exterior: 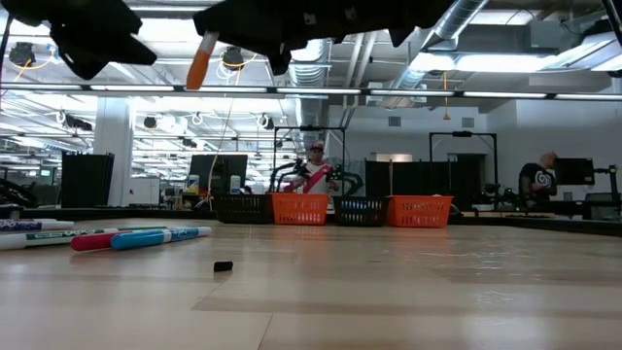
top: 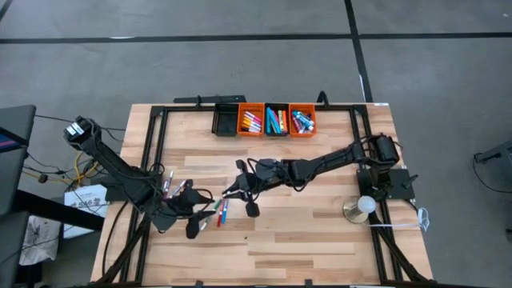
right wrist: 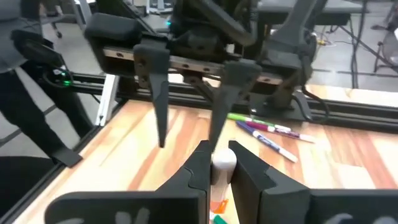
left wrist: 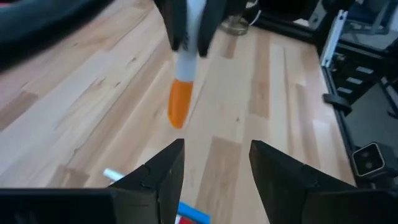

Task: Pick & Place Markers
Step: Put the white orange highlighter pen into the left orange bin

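Right gripper (right wrist: 216, 163) clenched on one orange-capped marker (left wrist: 181, 93); left gripper (left wrist: 214, 163) released; four bins (top: 265, 121).

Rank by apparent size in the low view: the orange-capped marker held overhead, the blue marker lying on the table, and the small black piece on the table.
1. Blue marker
2. Orange-capped marker, partly hidden in the right gripper, so unsure against the blue one
3. Small black piece
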You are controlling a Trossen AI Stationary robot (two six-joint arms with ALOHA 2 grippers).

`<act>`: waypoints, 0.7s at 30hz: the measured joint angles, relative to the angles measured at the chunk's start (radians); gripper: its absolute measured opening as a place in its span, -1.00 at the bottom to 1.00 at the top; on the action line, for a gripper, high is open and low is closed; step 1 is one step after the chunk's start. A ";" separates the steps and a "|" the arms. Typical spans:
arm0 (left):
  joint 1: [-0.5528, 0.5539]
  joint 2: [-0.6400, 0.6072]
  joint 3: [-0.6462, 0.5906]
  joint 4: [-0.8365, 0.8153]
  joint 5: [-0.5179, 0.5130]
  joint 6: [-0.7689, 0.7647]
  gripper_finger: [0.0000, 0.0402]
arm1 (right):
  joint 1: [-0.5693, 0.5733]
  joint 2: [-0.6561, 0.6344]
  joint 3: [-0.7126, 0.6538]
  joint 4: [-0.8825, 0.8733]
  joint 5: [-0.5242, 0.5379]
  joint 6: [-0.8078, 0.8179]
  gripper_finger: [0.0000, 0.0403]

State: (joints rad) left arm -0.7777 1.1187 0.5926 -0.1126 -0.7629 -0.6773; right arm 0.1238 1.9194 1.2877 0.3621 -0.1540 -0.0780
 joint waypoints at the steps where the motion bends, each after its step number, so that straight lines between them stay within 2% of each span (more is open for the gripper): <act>1: -0.001 0.000 0.000 -0.012 -0.002 -0.011 -0.12 | -0.005 0.000 0.000 -0.003 0.000 0.001 -0.87; 11: 0.000 0.000 0.000 -0.048 -0.007 -0.046 -0.12 | -0.079 0.000 0.000 -0.046 -0.001 0.026 -0.87; 21: 0.000 0.000 0.000 -0.048 -0.027 -0.046 -0.12 | -0.223 -0.007 0.004 -0.111 -0.004 0.055 -0.87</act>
State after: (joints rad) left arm -0.7776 1.1187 0.5922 -0.1608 -0.7899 -0.7235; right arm -0.0988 1.9123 1.2914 0.2512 -0.1581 -0.0234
